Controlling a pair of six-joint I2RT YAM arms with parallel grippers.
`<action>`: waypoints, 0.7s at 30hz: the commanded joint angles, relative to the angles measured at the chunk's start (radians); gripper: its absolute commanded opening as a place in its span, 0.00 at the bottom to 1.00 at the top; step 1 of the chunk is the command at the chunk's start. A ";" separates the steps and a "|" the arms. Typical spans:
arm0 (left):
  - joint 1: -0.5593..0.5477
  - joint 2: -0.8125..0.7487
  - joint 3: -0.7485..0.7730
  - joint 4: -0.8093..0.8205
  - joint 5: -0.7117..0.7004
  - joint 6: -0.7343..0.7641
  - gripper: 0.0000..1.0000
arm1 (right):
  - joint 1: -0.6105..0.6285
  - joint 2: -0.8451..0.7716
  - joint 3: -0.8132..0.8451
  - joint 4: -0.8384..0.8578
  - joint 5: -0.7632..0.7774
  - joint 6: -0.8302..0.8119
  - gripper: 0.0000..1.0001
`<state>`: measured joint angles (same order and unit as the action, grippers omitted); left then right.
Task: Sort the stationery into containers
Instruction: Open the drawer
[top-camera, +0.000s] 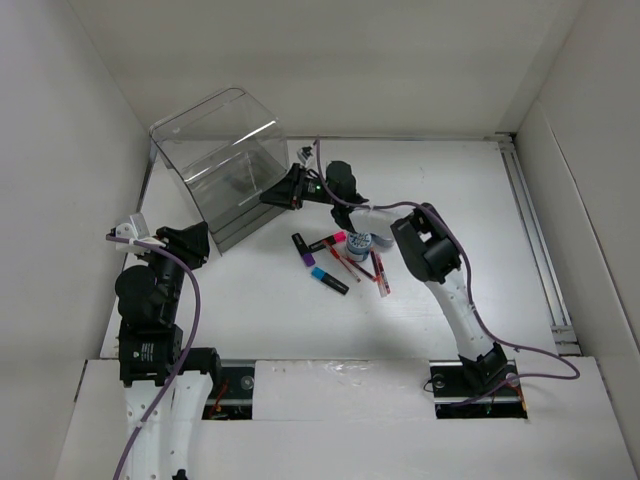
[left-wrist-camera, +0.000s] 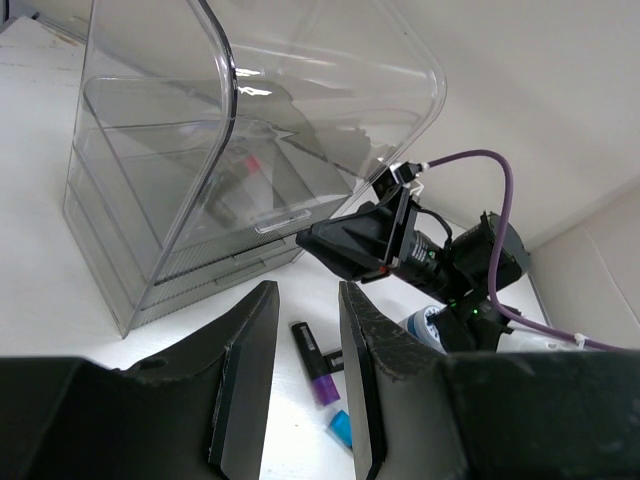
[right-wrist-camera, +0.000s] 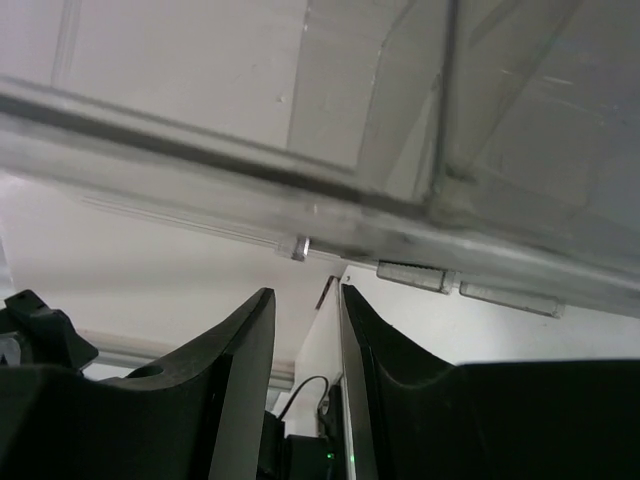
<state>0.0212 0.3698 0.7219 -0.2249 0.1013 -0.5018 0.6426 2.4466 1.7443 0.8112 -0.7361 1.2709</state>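
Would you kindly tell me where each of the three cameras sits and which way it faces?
Top external: above and behind the bases, looking down on the table; both arms show.
Left wrist: on the left arm, facing the clear organizer; left gripper below.
Right wrist: close against the organizer's wall; right gripper below.
Shared: all three show the organizer.

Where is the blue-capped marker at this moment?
Top view: the blue-capped marker lies on the table near the centre, nearest the arms, beside the purple-capped marker.

robot lab cell: white panel walls (top-camera: 60, 200), white table (top-camera: 480, 220), aluminium rail (top-camera: 535, 240).
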 joint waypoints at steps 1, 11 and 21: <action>-0.003 0.000 0.001 0.047 0.009 0.005 0.27 | -0.003 0.009 0.082 0.008 -0.005 -0.021 0.39; -0.003 0.000 0.001 0.047 0.009 0.005 0.27 | -0.003 0.066 0.181 -0.052 0.027 -0.021 0.40; -0.003 0.000 0.001 0.047 0.009 0.005 0.27 | -0.003 0.084 0.193 -0.012 0.037 0.007 0.20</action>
<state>0.0212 0.3698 0.7219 -0.2249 0.1013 -0.5018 0.6411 2.5221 1.9072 0.7456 -0.7242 1.2766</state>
